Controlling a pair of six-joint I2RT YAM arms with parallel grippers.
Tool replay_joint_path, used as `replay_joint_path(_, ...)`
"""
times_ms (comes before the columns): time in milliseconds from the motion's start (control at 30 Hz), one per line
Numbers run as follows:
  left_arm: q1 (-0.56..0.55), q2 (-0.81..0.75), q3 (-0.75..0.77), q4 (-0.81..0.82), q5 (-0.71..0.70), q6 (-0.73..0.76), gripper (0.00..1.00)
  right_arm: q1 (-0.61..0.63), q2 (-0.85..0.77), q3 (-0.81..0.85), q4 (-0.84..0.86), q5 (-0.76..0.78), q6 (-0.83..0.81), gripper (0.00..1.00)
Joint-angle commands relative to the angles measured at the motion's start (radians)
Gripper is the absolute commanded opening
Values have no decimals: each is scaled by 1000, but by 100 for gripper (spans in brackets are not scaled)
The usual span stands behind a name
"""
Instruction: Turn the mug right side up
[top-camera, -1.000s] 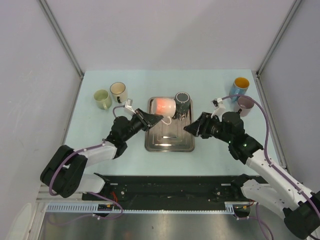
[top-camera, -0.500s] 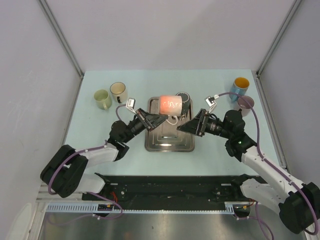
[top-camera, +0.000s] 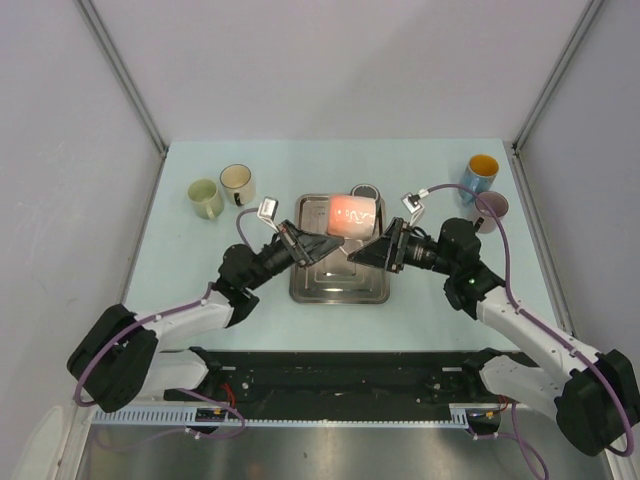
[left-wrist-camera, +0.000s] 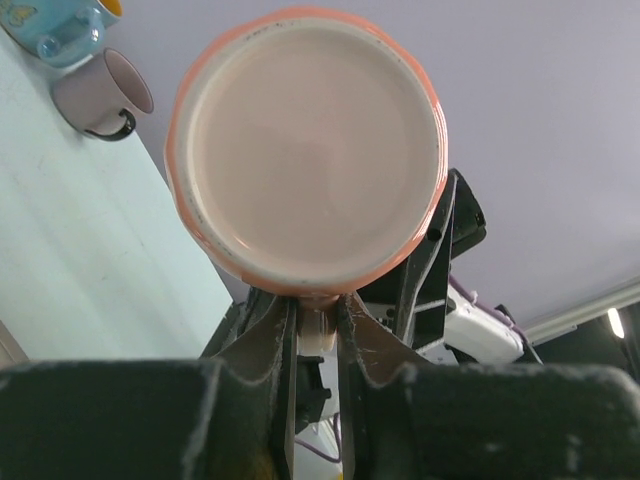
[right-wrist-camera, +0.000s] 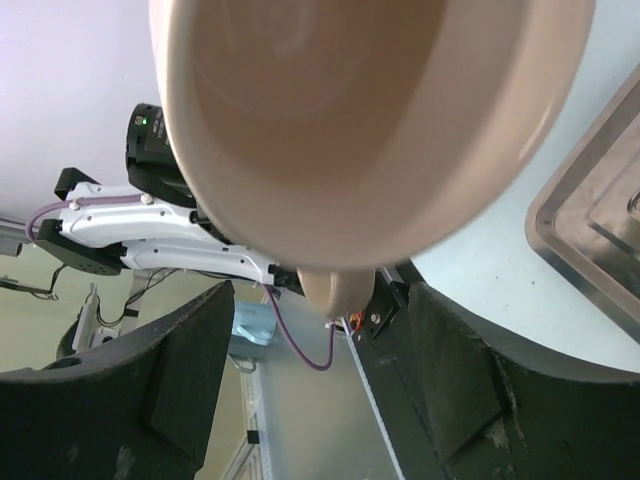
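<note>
The orange mug (top-camera: 352, 212) hangs in the air over the back of the steel tray (top-camera: 340, 288), lying sideways. My left gripper (top-camera: 325, 243) is shut on its handle; the left wrist view shows the mug's pale base (left-wrist-camera: 310, 150) and the handle (left-wrist-camera: 316, 325) pinched between the fingers. My right gripper (top-camera: 372, 250) is open just right of the mug. The right wrist view looks into the mug's mouth (right-wrist-camera: 360, 110), with its handle (right-wrist-camera: 337, 290) hanging between the spread fingers (right-wrist-camera: 170, 390), untouched.
A dark mug (top-camera: 366, 189) stands behind the held mug, mostly hidden. A green mug (top-camera: 204, 197) and a cream mug (top-camera: 237, 183) stand back left. A blue-and-yellow mug (top-camera: 481, 172) and a mauve mug (top-camera: 490, 208) stand back right.
My left gripper has lifted the orange mug off the tray and carried it up and right. My right gripper has moved left and closer to the mug's mouth.
</note>
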Motion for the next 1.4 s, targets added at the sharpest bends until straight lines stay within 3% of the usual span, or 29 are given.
replay_joint_path(0, -35, -61, 72, 87, -29, 28, 0, 9, 4, 51, 138, 31, 19, 75)
replay_joint_path(400, -86, -63, 92, 83, -52, 34, 0, 29, 40, 55, 218, 75, 44, 64)
replay_joint_path(633, -102, -58, 104, 75, -47, 38, 0, 40, 60, 58, 261, 74, 67, 39)
replay_joint_path(900, -111, -69, 104, 60, -47, 50, 0, 46, 75, 58, 312, 74, 93, 18)
replay_joint_path(1000, -111, -75, 98, 63, -49, 53, 0, 49, 77, 56, 316, 66, 93, 0)
replay_joint_path(1267, -111, -77, 84, 80, -53, 53, 0, 54, 54, 58, 278, 62, 61, 0)
replay_joint_path(1367, -111, -80, 79, 89, -52, 57, 9, 55, 44, 56, 264, 65, 56, 0)
